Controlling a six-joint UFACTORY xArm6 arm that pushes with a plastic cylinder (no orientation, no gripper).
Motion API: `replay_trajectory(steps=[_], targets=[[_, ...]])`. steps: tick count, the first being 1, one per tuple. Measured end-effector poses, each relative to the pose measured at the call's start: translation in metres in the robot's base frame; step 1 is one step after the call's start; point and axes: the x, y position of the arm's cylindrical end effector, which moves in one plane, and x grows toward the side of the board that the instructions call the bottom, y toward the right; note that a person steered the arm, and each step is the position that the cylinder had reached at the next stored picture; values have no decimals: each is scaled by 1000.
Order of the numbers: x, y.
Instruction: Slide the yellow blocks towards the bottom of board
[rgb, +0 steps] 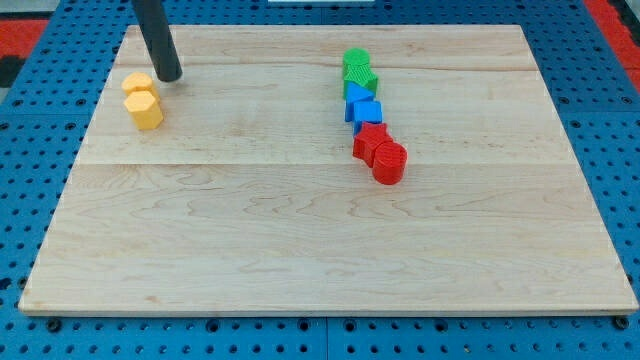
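Two small yellow plastic blocks, an upper yellow block (137, 83) and a lower hexagonal yellow block (146, 110), touch each other near the wooden board's (300, 240) top left. My tip (169, 77) holds nothing; it is only a rod, just right of the upper one. They look light, stiff and slippery, so I judge pushing from their top side is best.

No readable text, label, brand, number or sign anywhere: none on the pale wooden board (300, 230), none on the yellow, green, blue and red blocks, none on the blue perforated surface (30, 150) around.
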Motion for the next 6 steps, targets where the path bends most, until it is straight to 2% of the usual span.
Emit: replay_trajectory(steps=[1, 5, 6], targets=[[-11, -52], [91, 6], [118, -6]])
